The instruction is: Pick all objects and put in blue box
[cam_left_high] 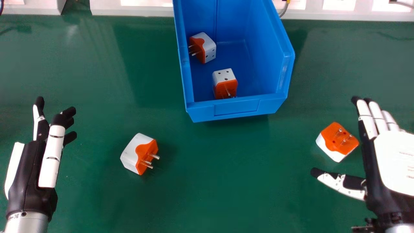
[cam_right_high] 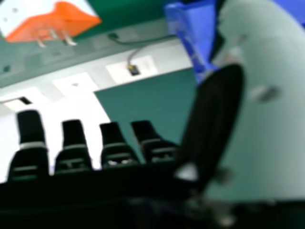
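there are four plug adapters in all, each orange and white: two lie inside the box, one farther back and one nearer the front, and two lie on the table, one toward the left and one toward the right. each of the two on the table shows three metal pins. there is one blue box and one green table. the robot's hands come to two, one left hand and one right hand. at least two cables run beyond the table.
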Controlling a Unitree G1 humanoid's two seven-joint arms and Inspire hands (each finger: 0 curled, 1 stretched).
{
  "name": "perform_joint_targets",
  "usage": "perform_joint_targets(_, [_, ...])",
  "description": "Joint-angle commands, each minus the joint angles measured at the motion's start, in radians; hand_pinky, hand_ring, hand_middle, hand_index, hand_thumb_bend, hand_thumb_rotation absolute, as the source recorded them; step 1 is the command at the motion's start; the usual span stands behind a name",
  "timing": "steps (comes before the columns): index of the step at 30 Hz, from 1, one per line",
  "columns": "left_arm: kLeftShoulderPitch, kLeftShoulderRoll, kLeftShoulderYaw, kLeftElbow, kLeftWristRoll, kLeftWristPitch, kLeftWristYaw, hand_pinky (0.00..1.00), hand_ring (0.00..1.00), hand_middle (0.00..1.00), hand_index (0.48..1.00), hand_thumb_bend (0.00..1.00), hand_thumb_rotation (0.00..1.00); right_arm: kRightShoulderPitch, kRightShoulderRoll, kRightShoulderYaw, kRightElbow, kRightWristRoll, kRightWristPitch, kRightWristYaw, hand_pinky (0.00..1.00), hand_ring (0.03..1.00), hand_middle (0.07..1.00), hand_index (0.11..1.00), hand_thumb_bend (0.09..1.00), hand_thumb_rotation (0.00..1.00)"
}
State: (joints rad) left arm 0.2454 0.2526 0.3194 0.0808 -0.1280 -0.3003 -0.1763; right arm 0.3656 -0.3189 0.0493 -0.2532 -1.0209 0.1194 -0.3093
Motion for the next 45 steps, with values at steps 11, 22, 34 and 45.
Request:
perform_joint_targets(11, [-0.006,0.012,0.005,-0.012,-0.003,-0.014,-0.007,0.9,0.94,0.92,0.929,0.49,1.0,-0.158,-0.021,0.036,0.161,-0.01,0.083,0.018,0.73,0.85,0.881,0.866,0.602,0.37])
perform_joint_targets(22, [-0.006,0.016,0.011,-0.012,-0.003,-0.011,-0.014,0.92,0.94,0.93,0.935,0.49,1.0,-0.302,-0.064,0.069,0.314,0.016,0.177,0.146,0.75,0.853,0.88,0.856,0.58,0.41])
perform_joint_targets(34, [0.009,0.015,0.014,-0.033,-0.004,-0.005,-0.017,0.91,0.94,0.92,0.93,0.5,1.0,-0.417,-0.13,0.107,0.427,0.049,0.231,0.226,0.74,0.843,0.867,0.853,0.552,0.44])
perform_joint_targets(45, [0.017,0.013,0.014,-0.049,-0.01,0.002,-0.021,0.91,0.94,0.93,0.933,0.5,1.0,-0.503,-0.156,0.154,0.497,0.069,0.25,0.26,0.77,0.862,0.88,0.868,0.532,0.46])
